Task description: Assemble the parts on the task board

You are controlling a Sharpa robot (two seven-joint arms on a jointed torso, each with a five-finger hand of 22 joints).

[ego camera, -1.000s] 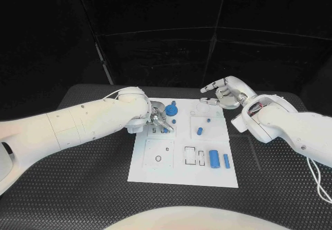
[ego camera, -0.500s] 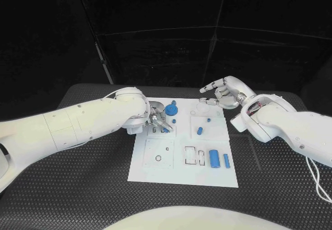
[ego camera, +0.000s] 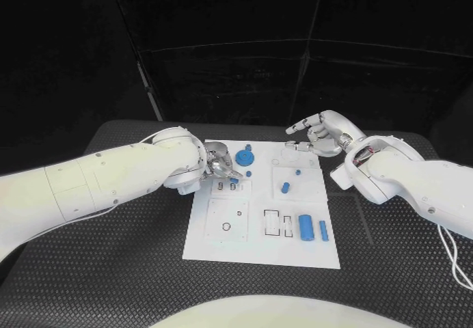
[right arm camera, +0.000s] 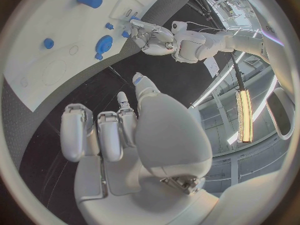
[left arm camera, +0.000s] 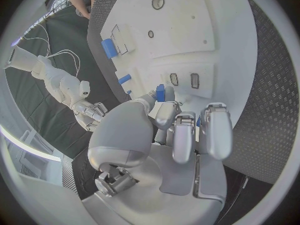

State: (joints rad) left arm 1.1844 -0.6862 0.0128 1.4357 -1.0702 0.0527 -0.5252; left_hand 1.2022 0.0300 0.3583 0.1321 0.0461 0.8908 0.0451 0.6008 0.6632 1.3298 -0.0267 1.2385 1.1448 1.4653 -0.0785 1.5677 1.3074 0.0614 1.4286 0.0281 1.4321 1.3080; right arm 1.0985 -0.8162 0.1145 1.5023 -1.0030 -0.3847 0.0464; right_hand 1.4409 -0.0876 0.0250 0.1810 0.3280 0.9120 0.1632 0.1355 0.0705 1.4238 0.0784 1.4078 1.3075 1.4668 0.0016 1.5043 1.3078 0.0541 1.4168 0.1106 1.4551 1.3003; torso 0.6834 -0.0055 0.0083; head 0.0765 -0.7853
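Note:
The white task board [ego camera: 251, 246] lies mid-table. My left hand [ego camera: 219, 166] hovers over its far left part and pinches a small blue part [left arm camera: 160, 92] between thumb and a finger. A round blue piece [ego camera: 245, 158] sits just right of that hand. A short blue cylinder [ego camera: 284, 186] lies mid-board. A bigger blue cylinder [ego camera: 305, 223] and a thin blue pin [ego camera: 322, 230] lie near the right edge. My right hand [ego camera: 317, 134] hangs above the board's far right corner and holds nothing, thumb and fingers apart.
Rectangular slots [ego camera: 276, 223] and small holes [ego camera: 225, 225] mark the board's near half. Black ribbed matting [ego camera: 394, 260] surrounds the board. In the right wrist view, my left hand [right arm camera: 153, 35] is beyond the round blue piece [right arm camera: 104, 43].
My left hand has drawn back a little toward the board's far left corner, still with the small blue part. The right hand has barely moved.

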